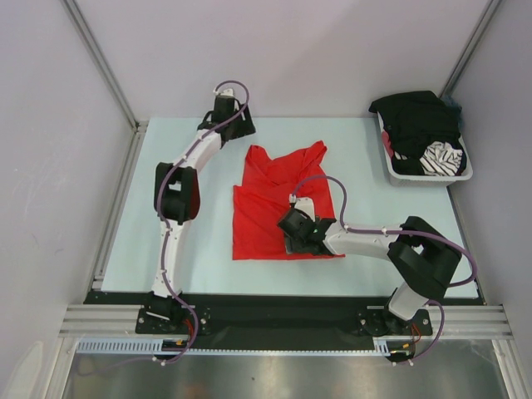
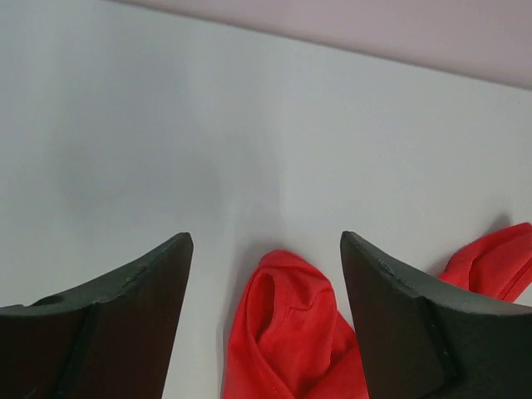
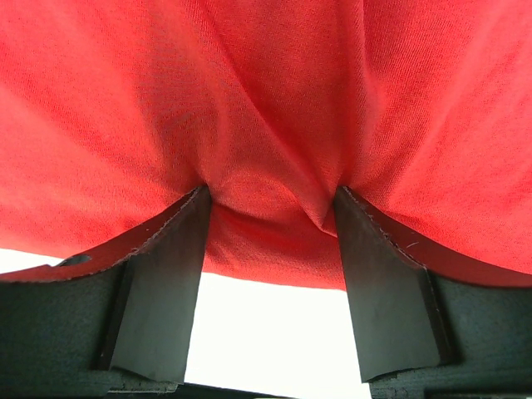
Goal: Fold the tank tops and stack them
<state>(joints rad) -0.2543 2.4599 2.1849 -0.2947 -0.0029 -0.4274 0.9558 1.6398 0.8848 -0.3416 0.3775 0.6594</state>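
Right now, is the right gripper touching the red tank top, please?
Touching: the right wrist view shows the red tank top bunched against both jaws of the right gripper.

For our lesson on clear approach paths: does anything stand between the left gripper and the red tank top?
Nothing visible does. In the left wrist view the red tank top shows its strap uncovered in the gap between the fingers of the open left gripper, with only bare table around it.
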